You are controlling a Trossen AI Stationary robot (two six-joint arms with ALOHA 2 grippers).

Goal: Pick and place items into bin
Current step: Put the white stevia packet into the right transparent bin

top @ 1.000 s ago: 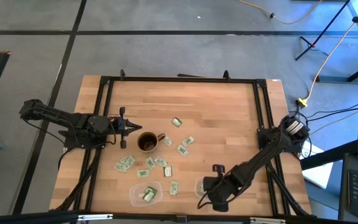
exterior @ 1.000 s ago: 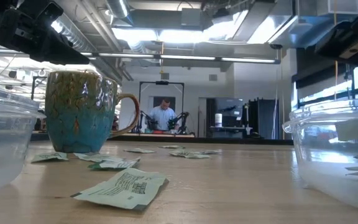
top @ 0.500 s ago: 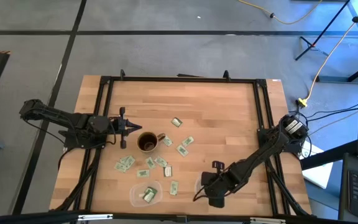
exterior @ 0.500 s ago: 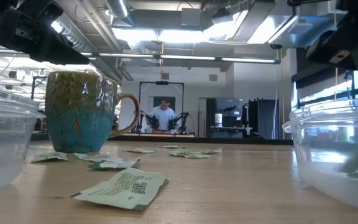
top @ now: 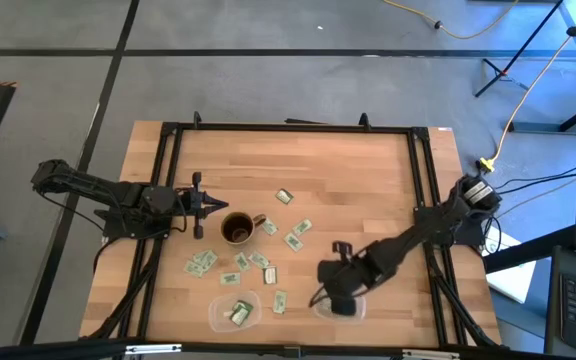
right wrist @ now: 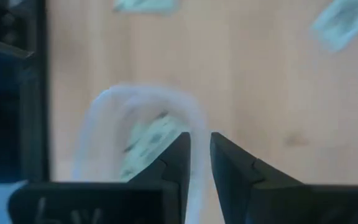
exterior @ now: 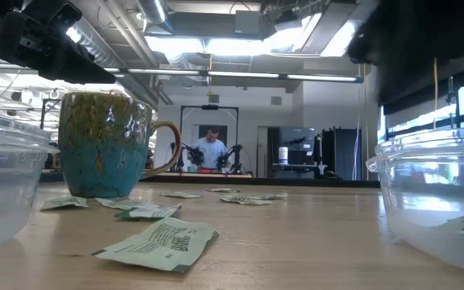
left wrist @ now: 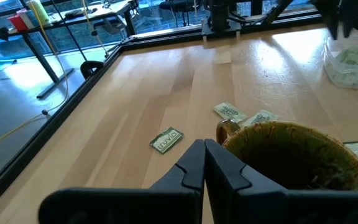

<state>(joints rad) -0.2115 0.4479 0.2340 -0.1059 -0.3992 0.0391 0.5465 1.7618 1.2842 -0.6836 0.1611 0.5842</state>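
Nearest the front edge of the worktop (top: 368,170) stand two clear bins: the left bin (top: 234,310) holds a packet or two, and the right bin (top: 336,303) also shows at least one packet inside. The right claw (top: 336,297) hangs over that right bin, fingers almost together with a thin gap and nothing visibly between them. Farther back, about a dozen green-and-white packets (top: 260,261) lie loose around the brown mug (top: 238,229) near the middle. The left claw (top: 205,205) waits just beside the mug toward the left edge, fingers closed and empty. Judging by this, only a few packets are binned; most remain
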